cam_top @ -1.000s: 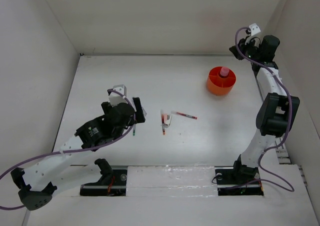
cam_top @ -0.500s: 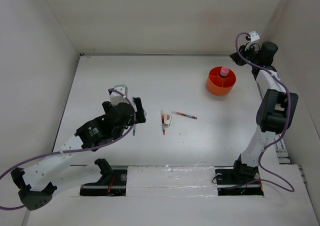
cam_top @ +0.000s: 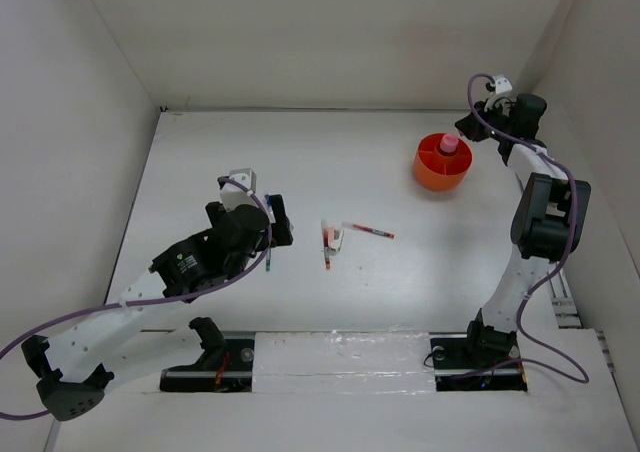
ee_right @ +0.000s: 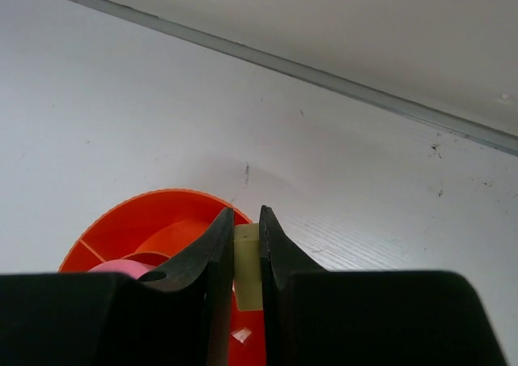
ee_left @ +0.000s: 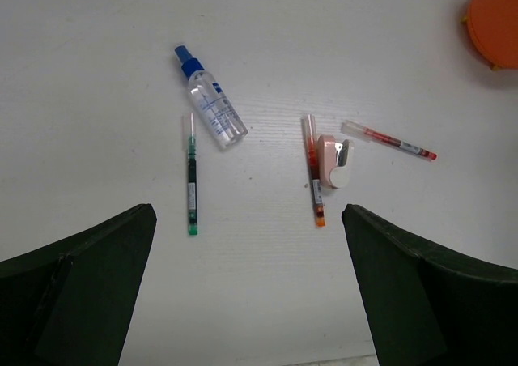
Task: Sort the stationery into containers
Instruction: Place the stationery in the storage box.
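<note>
Right gripper [ee_right: 245,218]: pinched on beige eraser [ee_right: 247,269], poised above orange tub [ee_right: 137,220] for the drop.
Left gripper [ee_left: 247,214]: jaws spread wide over green pen [ee_left: 191,184], likely the next pick.

A: Where's the top camera?
B: High behind both arms [cam_top: 190,262], looking down over the whole table [cam_top: 400,287].
A: And the wrist ones?
B: Left looks down from mid-height on the green pen [ee_left: 191,180]; right sits low, close against the orange tub [ee_right: 146,220]. All three catch that tub.

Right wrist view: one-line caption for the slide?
Right gripper, shut on the beige eraser, at the orange tub; pink cap inside.
</note>
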